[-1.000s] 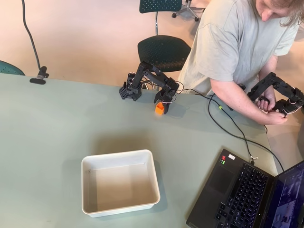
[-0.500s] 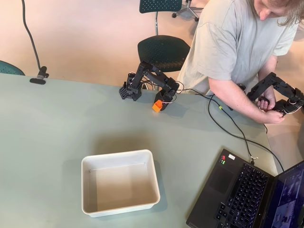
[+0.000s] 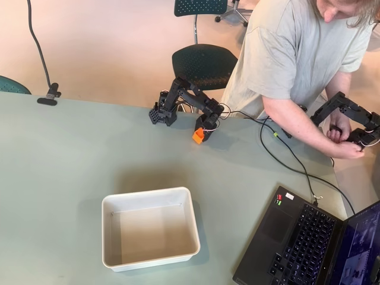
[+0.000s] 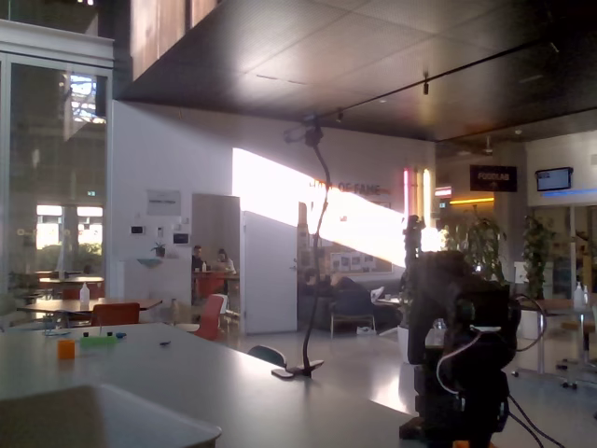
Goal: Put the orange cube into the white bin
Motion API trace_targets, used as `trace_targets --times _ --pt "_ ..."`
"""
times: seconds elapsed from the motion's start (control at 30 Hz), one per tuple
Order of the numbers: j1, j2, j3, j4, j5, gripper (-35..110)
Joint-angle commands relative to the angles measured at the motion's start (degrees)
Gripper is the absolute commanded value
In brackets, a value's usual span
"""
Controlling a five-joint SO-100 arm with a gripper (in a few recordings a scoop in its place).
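While gripped, orange cube (image 3: 198,136) sits between the pincer (image 3: 200,133) fingers.

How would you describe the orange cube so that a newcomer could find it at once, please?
On the green table, look at the far edge where the black arm stands. The cube sits at the arm's tip, the one bright orange thing among black parts.

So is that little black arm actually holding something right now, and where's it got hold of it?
Yes: the orange cube sits in the gripper, jaws closed on its sides, near the arm's base. Whether it is off the table cannot be told.
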Motion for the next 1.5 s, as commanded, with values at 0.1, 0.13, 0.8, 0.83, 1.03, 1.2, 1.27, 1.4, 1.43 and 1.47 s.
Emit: trace_targets --times 0.1,0.13,0.8,0.83,1.03,1.2,1.27,1.4,1.43,1.47 --pt "7.65 2.81 -13.45 0.53 -0.26 27" --pt "8.88 3.69 -15.91 0.53 -0.26 27" --pt "43.77 8.35 -53.88 -9.84 0.35 27" --pt "45.44 8.26 -53.44 -12.57 0.35 27" --pt "51.06 1.41 -53.26 -30.67 0.62 27" --pt "52.82 -6.06 -53.53 -38.41 5.54 28" --pt "52.65 -9.23 -53.88 -41.22 11.95 28" --pt "52.21 -12.74 -53.96 -46.93 25.22 28" --pt "52.21 -13.36 -53.96 -48.52 27.69 28" --pt "52.21 -14.33 -53.96 -50.1 29.71 28"
